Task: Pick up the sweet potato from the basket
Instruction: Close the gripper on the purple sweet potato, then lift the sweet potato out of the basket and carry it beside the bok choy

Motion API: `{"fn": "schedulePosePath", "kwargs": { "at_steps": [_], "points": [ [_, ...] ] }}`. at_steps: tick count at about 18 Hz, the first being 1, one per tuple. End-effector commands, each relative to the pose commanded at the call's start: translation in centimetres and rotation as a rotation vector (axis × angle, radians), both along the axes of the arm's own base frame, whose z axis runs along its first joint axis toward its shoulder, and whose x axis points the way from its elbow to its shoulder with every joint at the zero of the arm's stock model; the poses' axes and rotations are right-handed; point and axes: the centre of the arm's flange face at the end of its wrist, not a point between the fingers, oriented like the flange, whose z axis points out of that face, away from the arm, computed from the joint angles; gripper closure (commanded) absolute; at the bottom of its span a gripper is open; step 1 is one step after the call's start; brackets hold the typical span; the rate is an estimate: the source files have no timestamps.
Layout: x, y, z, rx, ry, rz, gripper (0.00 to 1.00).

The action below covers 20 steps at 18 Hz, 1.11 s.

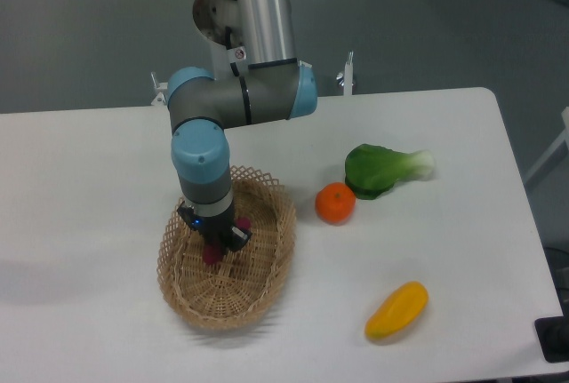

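Note:
The light tan wicker basket (265,269) sits on the white table at the front left. My gripper (215,243) reaches straight down into it from above. Its fingers have come together around the reddish-purple sweet potato (212,254), of which only a small part shows below and between the fingers. The rest of the tuber is hidden by the gripper. The sweet potato is still low inside the basket.
A round orange (335,203) lies right of the basket, with a green leafy vegetable (380,168) behind it. A yellow-orange mango-shaped fruit (396,310) lies near the front edge of the table (89,179).

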Motion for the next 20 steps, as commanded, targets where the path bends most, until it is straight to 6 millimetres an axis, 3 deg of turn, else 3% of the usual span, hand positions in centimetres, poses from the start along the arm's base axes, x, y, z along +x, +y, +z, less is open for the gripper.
{"fn": "schedulePosePath", "kwargs": {
  "at_steps": [4,6,8,10,13,20],
  "points": [
    [-0.9,0.5,2.6,0.038,0.032,-0.016,0.72],
    [-2.6,0.5,5.6,0.069,0.059,-0.03,0.72],
    [-4.8,0.2,7.1,0.081,0.074,-0.021,0.71],
    [-8.2,-0.6,8.7,0.092,0.083,0.028,0.71],
    [-13.2,-2.0,13.1,0.086,0.091,0.031,0.71],
    [-25.1,-8.8,20.5,0.101,0.073,-0.023,0.71]
  ]
}}
